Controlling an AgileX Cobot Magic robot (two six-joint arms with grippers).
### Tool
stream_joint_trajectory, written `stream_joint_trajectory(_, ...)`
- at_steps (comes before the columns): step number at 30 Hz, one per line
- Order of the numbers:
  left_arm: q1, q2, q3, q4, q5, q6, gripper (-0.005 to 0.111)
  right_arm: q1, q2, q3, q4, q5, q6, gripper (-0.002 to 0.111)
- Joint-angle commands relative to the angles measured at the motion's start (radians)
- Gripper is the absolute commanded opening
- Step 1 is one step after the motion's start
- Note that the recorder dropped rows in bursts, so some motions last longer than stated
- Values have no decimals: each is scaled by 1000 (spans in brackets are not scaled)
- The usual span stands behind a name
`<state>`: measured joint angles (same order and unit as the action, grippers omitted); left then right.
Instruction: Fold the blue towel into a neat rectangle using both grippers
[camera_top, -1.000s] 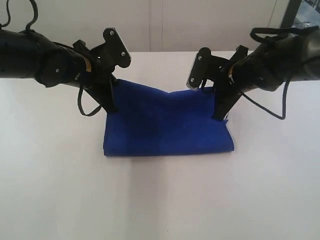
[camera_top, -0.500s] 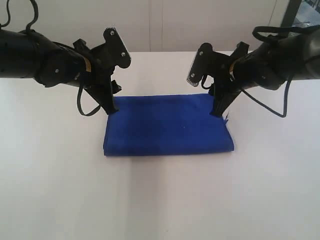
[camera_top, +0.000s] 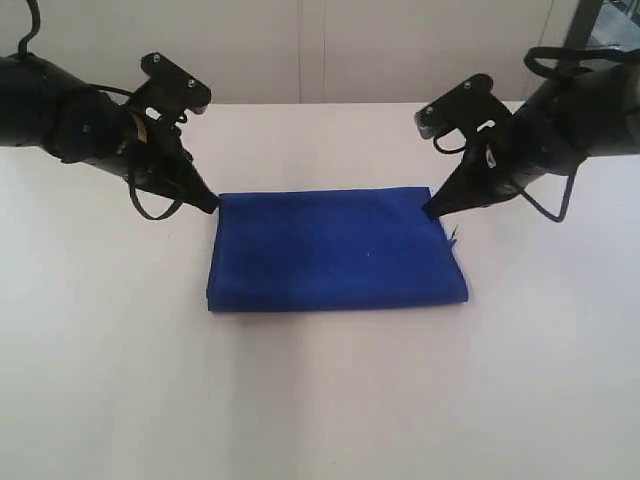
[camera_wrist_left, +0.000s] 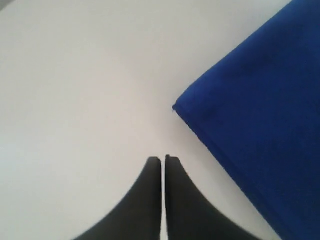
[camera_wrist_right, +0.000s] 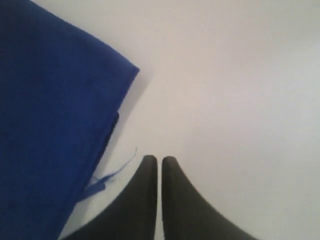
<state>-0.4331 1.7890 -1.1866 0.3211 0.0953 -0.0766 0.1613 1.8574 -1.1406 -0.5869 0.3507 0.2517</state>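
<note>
Soft deep-blue cloth towel (camera_top: 335, 250): lay folded flat on the white bench (camera_top: 320, 400).
Black left gripper (camera_top: 211, 204): was closed, empty, beside one towel corner.
Black right gripper (camera_top: 429, 212): was closed, empty, beside another corner.

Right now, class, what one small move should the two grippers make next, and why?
Probably draw both arms up and away. The blue towel lies flat as a tidy rectangle, and the left gripper and right gripper are shut on nothing, tips over the table beside two of its corners. Only a loose thread strays near the right gripper.
</note>
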Motion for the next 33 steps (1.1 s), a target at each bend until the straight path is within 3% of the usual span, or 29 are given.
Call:
stream_joint_trajectory(1,2,-1,-16,-10,95,-148,0,-5,-17,-28,62,149,65,0)
stream_joint_trajectory(11,25,104,-205,-129,321,-151,0,-5,32,-71,411,313,-159,0)
stream_joint_trajectory(33,29,316,-335,-241,206,-162,0,-2,60,-56,587,371,-246,0)
